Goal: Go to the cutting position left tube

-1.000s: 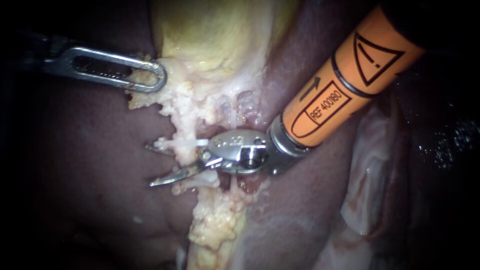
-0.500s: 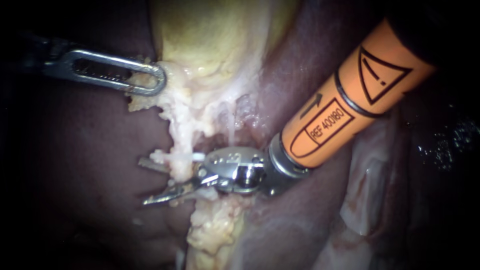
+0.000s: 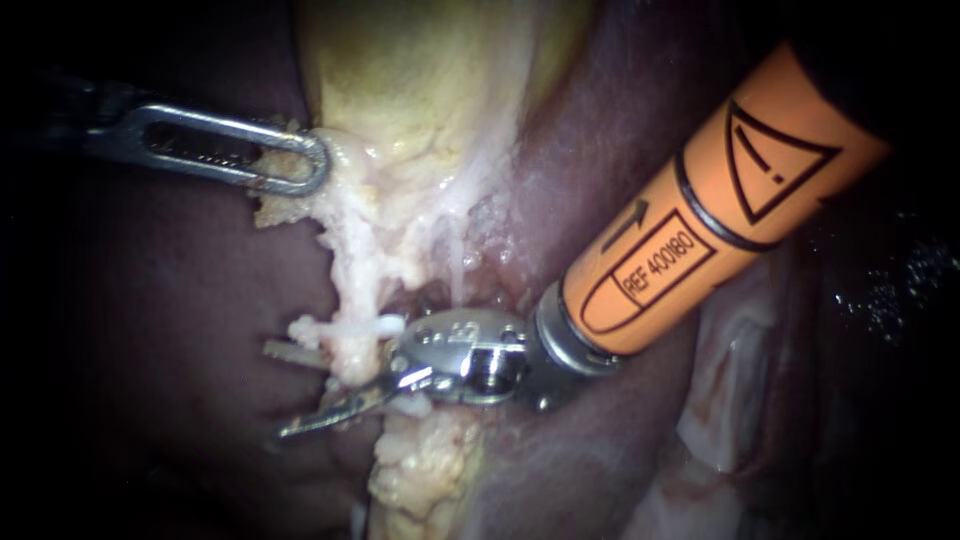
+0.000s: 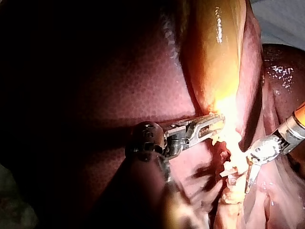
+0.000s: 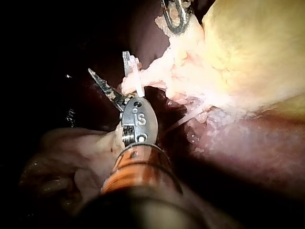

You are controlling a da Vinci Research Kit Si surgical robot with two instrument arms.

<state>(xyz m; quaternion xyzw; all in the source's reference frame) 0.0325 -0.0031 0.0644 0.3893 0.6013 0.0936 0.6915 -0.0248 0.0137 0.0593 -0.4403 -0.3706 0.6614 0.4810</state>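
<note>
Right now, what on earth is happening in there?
Two robot instruments are working on a pig's gallbladder and liver. The left instrument grips pale tissue at the gallbladder's edge. The right instrument has its blades open on either side of a tube, just beside a white clip on it. The tube looks uncut so far.

A surgical lab bench: a dark red-brown liver [image 3: 170,300] and a pale yellow gallbladder [image 3: 420,80] lie as loose organs (past the liver's edge, the left wrist view shows a flat pale grey surface [image 4: 286,19]). The slim steel left instrument [image 3: 318,160] enters at upper left of the frame, the orange-sleeved right instrument [image 3: 272,390] from upper right.
</note>
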